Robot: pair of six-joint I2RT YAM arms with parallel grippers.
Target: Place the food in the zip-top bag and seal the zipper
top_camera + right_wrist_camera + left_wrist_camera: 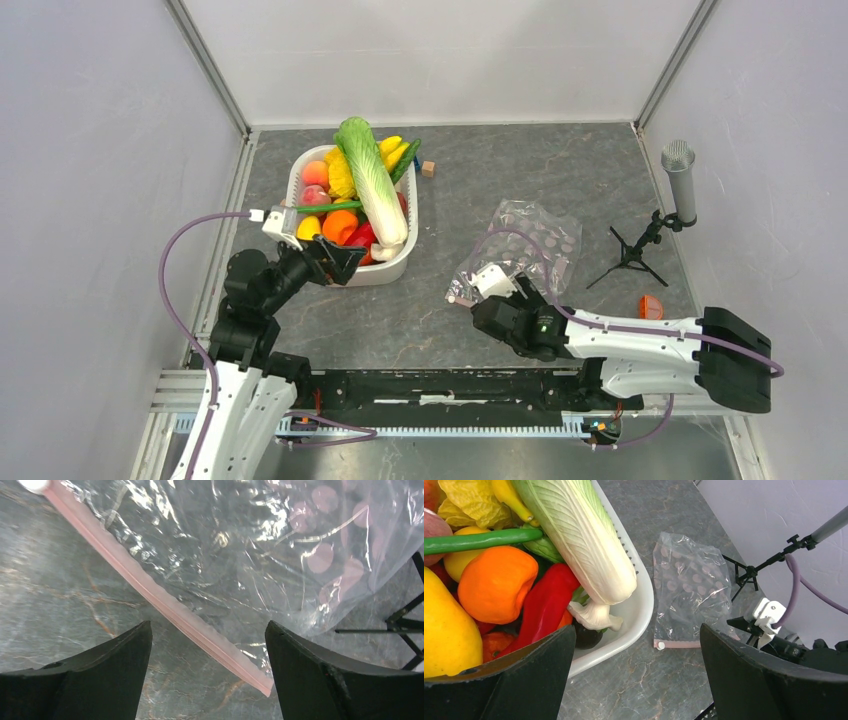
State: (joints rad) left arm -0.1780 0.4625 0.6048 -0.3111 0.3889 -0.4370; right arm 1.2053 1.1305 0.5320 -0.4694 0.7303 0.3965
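The food is piled in a white tub: a long napa cabbage, bananas, an orange fruit, a red pepper and a yellow fruit. The clear zip-top bag lies flat and empty right of the tub. Its pink zipper runs along the near edge, with a white slider at the left end. My left gripper is open over the tub's near edge. My right gripper is open, straddling the zipper's right end.
A small orange piece lies on the table by the right arm. A microphone on a black tripod stands at the right wall. A small wooden block lies right of the tub. Walls enclose three sides.
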